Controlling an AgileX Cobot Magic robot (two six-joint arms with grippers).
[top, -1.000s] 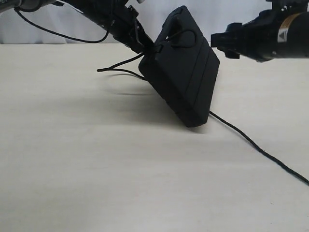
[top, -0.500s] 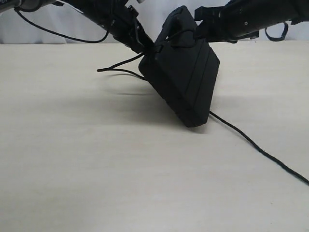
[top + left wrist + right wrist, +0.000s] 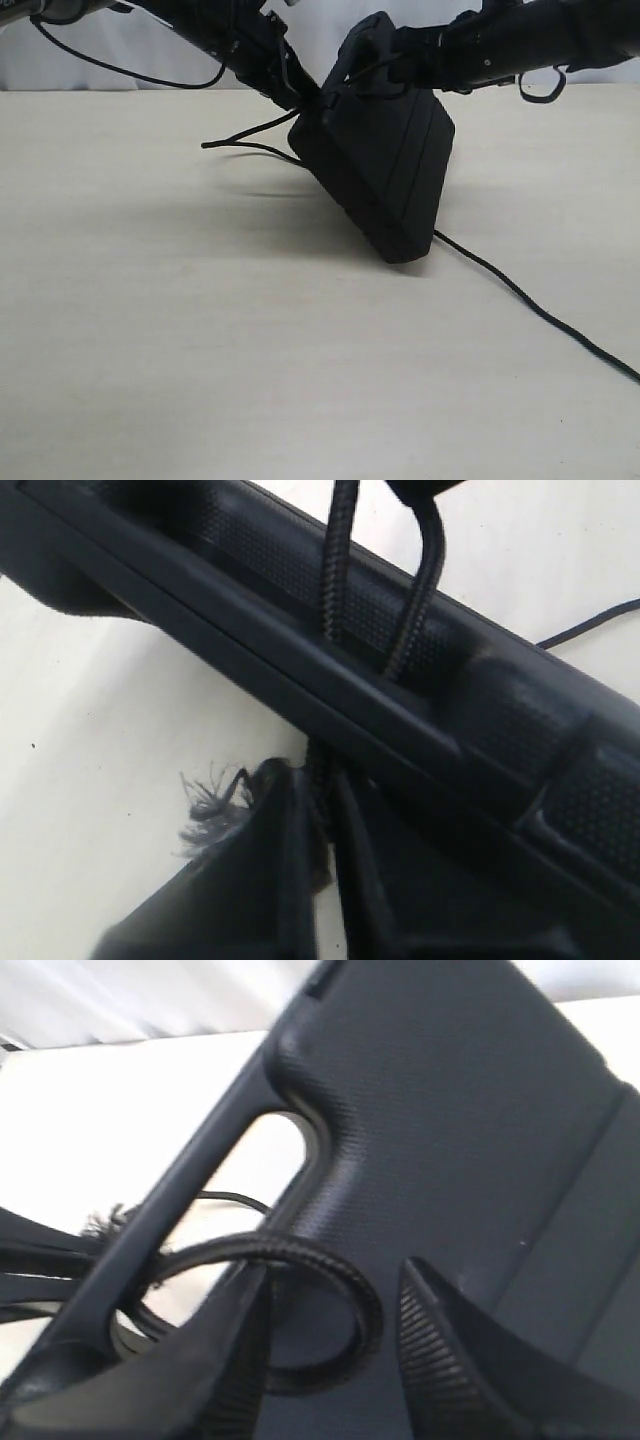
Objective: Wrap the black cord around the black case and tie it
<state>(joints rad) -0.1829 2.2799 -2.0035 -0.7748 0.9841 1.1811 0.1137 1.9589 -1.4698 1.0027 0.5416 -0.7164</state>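
The black case (image 3: 385, 160) stands tilted on one corner in mid-table, its handle end up. The black cord (image 3: 530, 300) runs from under it across the table to the right, and a loop of it lies on the case's upper face. My left gripper (image 3: 303, 97) is at the case's upper left edge, shut on the cord (image 3: 335, 570) near its frayed end (image 3: 212, 802). My right gripper (image 3: 335, 1295) is open beside the handle cutout, its fingers (image 3: 440, 1340) on either side of the cord loop (image 3: 355, 1305) on the case (image 3: 450, 1110).
A pale wooden table (image 3: 200, 330) carries the case. Two short cord strands (image 3: 245, 140) stick out left of the case above the table. A thin arm cable (image 3: 120, 68) hangs at the back left.
My right arm has swung in from the right to the case's top, and its open fingers now sit around the cord loop. The left gripper and the case have stayed put.
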